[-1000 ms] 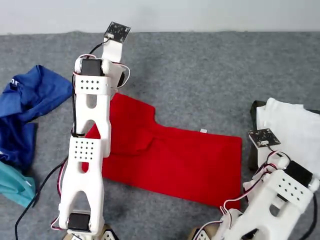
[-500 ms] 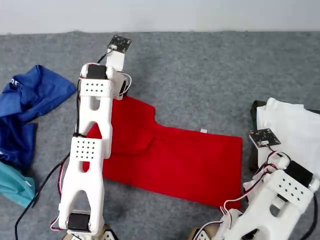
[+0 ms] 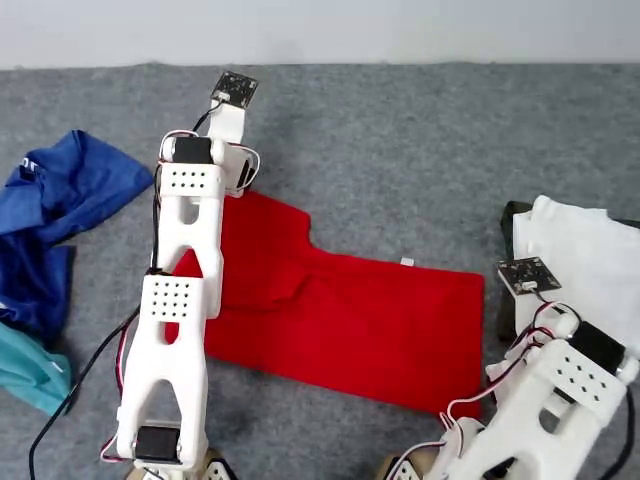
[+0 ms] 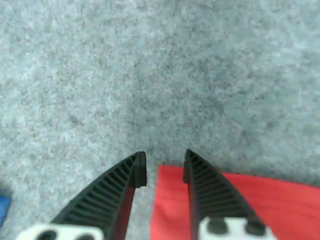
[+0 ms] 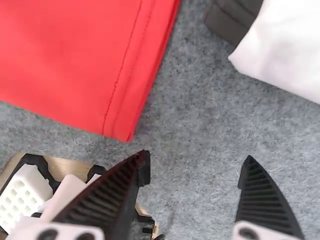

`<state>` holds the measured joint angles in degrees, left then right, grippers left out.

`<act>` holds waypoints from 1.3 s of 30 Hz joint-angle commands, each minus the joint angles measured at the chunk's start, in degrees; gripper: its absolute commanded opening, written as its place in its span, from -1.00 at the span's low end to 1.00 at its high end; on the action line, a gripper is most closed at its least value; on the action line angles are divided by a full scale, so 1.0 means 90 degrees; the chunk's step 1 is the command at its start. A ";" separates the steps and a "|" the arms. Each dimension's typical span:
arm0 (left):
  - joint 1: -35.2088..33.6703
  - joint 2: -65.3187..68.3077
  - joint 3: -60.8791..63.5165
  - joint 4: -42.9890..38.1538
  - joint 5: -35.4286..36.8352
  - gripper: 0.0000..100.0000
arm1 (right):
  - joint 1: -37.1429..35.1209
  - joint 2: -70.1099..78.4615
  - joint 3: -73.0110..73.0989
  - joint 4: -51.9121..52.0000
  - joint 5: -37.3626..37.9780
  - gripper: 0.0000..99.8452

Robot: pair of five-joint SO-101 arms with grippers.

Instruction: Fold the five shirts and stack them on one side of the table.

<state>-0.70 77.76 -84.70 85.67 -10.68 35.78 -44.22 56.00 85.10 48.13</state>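
Seen from the high view, the red shirt (image 3: pixel 350 320) lies spread flat near the middle of the grey tabletop (image 3: pixel 400 150). The left arm (image 3: pixel 180 300) extends over its far left corner. The right arm (image 3: pixel 560 400) sits at the near right, close to the shirt's near right corner. A blue shirt (image 3: pixel 70 190) and a teal shirt (image 3: pixel 25 370) lie crumpled at the left edge. A white shirt (image 3: pixel 580 260) rests folded on a dark garment (image 3: pixel 512 215) at the right, which looks like the start of the stack.

Left wrist view: the left fingers (image 4: pixel 125 185) stand a narrow gap apart, tips low over the tabletop. The red corner lies between them and under one. No pinch on the cloth is evident.

Right wrist view: the right fingers (image 5: pixel 112 195) are spread wide and hold nothing, above bare tabletop. The stitched hem corner of the red shirt is near on one side, the white shirt and dark garment on the other.

Assessment: the red shirt is judged light, limp and without stiffness. It will drape from any hold and likely drag on the felt-like surface. Best hold is at a corner or along the doubled, stitched hem, taking all layers. Holding two corners at once should keep the folded edge straight.
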 commanded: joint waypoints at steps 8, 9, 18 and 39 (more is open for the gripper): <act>0.0127 -0.0127 -0.0015 0.0537 -0.0625 -0.89 | -0.0054 -0.0054 -0.0020 0.0024 -0.0049 -0.42; 0.0127 -0.0127 -0.0015 0.0557 -0.0625 -0.89 | -0.0054 -0.0054 -0.0020 0.0024 -0.0049 -0.42; 0.0127 -0.0088 -0.0024 0.0781 -0.0645 -0.90 | -0.0054 -0.0054 -0.0020 0.0024 -0.0049 -0.42; 0.0127 -0.0127 -0.0845 0.1661 -0.0625 -0.97 | -0.0054 -0.0054 -0.0020 0.0024 -0.0049 -0.42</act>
<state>0.00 77.76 -90.24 99.21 -15.60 35.78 -44.22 56.00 85.10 48.13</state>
